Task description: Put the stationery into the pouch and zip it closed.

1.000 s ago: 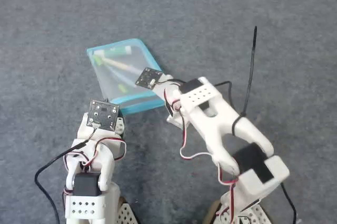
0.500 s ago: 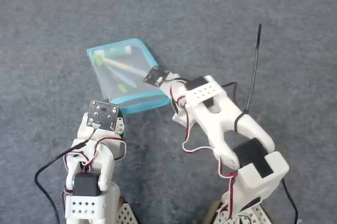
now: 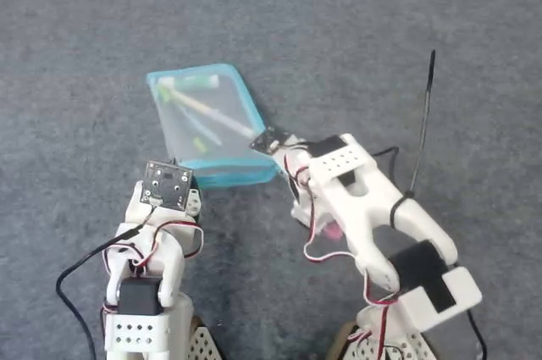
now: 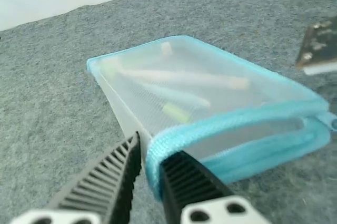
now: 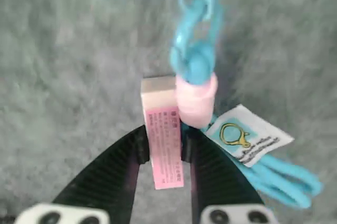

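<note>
The left arm [image 3: 151,279] and right arm [image 3: 373,207] are built of white plastic shells, partly perforated, with black servo blocks. Red, white and black cables [image 3: 102,247] are looped along them. A dark circuit board [image 3: 167,184] is mounted at each wrist. The jaws are moulded black and ribbed.

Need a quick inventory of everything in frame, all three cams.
pouch: 1, clear with blue trim, on the carpet ahead of both arms
pens: several, whitish and green-blue, inside the pouch
zip pull: 1, blue, at the pouch's edge
block: 1, pink and white, beside the zip pull
tag: 1, white, next to the block
carpet: 1, grey, under everything
left gripper: 1, black fingers, shut on the pouch's near corner
right gripper: 1, black fingers, shut on the block
</note>
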Controlling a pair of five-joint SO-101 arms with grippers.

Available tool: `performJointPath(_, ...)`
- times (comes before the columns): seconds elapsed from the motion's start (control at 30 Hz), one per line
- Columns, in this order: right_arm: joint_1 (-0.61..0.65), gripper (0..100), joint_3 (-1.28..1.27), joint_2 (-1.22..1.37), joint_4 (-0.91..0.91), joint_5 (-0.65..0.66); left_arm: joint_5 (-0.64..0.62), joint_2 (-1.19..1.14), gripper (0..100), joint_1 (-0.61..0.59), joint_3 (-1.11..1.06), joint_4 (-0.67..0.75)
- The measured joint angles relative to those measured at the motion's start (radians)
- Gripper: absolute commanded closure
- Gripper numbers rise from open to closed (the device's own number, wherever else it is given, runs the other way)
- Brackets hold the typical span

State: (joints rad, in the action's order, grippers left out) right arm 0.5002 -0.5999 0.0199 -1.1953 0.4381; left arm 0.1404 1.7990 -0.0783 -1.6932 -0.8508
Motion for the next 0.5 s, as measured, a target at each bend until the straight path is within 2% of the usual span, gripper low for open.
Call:
performJointPath(0.17,-0.003,92.4,-0.107,-0.104,-0.008,-0.002,0.0,0.0,99,-0.003,0.0,0.0)
performJointPath(0.37,-0.003,81.5,-0.276,-0.341,0.003,-0.002,0.0,0.0,99,-0.003,0.0,0.0)
performJointPath(0.5,-0.002,81.2,-0.365,-0.48,0.005,0.012,0.0,0.0,99,-0.003,0.0,0.0)
